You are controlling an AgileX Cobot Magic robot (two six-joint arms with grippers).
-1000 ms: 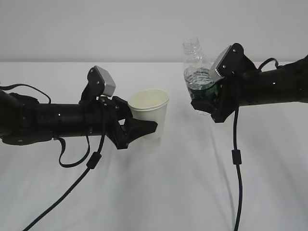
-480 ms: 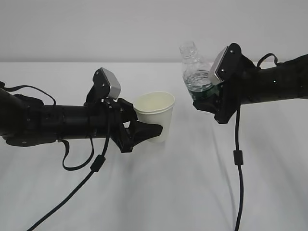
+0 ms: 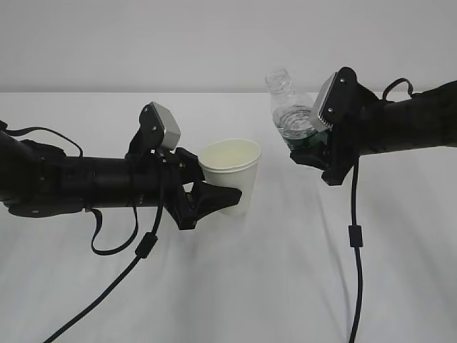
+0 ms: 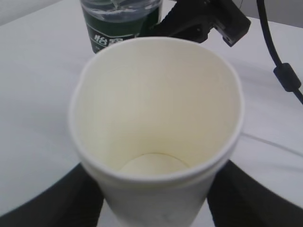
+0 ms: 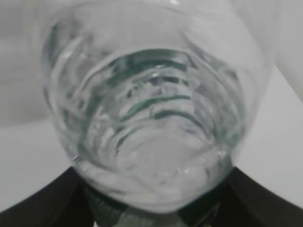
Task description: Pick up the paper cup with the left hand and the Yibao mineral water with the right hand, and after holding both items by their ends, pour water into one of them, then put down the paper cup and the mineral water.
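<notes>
The white paper cup (image 3: 232,174) is upright and empty, held low by my left gripper (image 3: 221,199), which is shut on it; it fills the left wrist view (image 4: 156,127), with the black fingers (image 4: 57,198) at its sides. My right gripper (image 3: 308,152) is shut on the Yibao mineral water (image 3: 289,111), a clear uncapped bottle with a green label, tilted left with its mouth toward the cup. The bottle is held up to the right of the cup and fills the right wrist view (image 5: 147,113). Its label also shows in the left wrist view (image 4: 118,28) behind the cup.
A white table (image 3: 235,286) spreads under both arms. Black cables (image 3: 136,250) (image 3: 353,236) hang from the left arm and the right arm down toward the table.
The left gripper has carried the cup to the right, nearer the bottle. The right gripper has tilted the bottle further left and brought its mouth closer to the cup.
</notes>
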